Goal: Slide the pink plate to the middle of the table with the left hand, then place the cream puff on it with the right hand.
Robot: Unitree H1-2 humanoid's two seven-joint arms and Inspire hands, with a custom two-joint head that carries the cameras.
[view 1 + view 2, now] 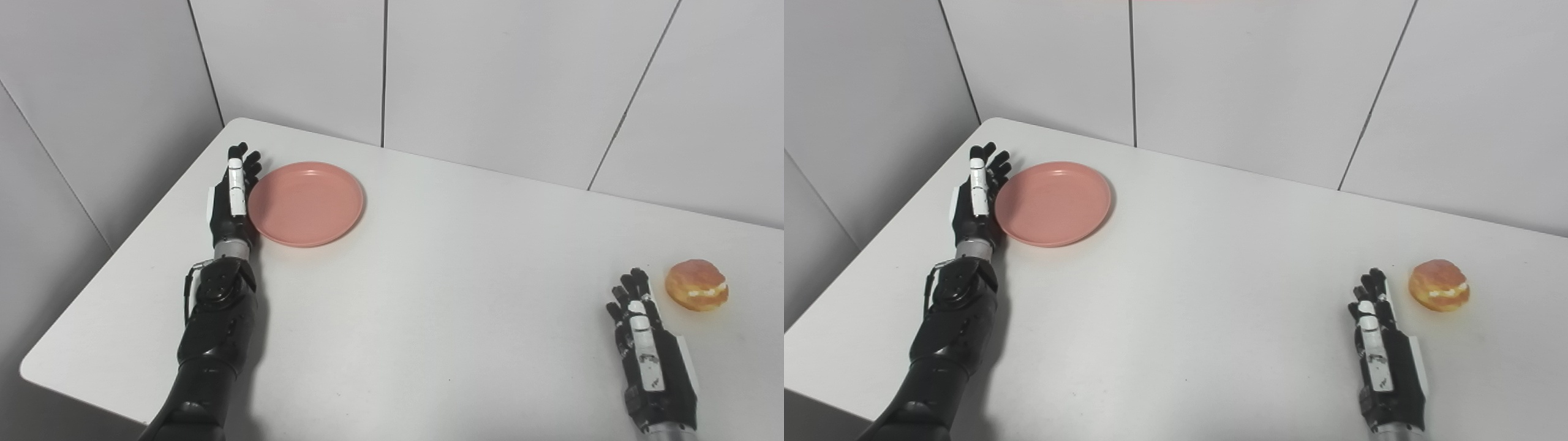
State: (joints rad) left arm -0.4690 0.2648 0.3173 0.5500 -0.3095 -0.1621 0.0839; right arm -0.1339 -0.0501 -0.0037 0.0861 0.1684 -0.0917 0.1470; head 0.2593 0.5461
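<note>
Though edge-near, pink plate [305, 203] unhemmed rightward.

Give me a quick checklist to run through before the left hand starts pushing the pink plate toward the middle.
1. Left hand beside the pink plate's outer left rim: ok.
2. Hand actually touching the rim: cannot tell.
3. Plate empty: ok.
4. Bare table along the path to the middle: ok.
5. Right hand open, out of the path: ok.
6. Cream puff lying apart from the right hand, near the right edge: ok.
</note>
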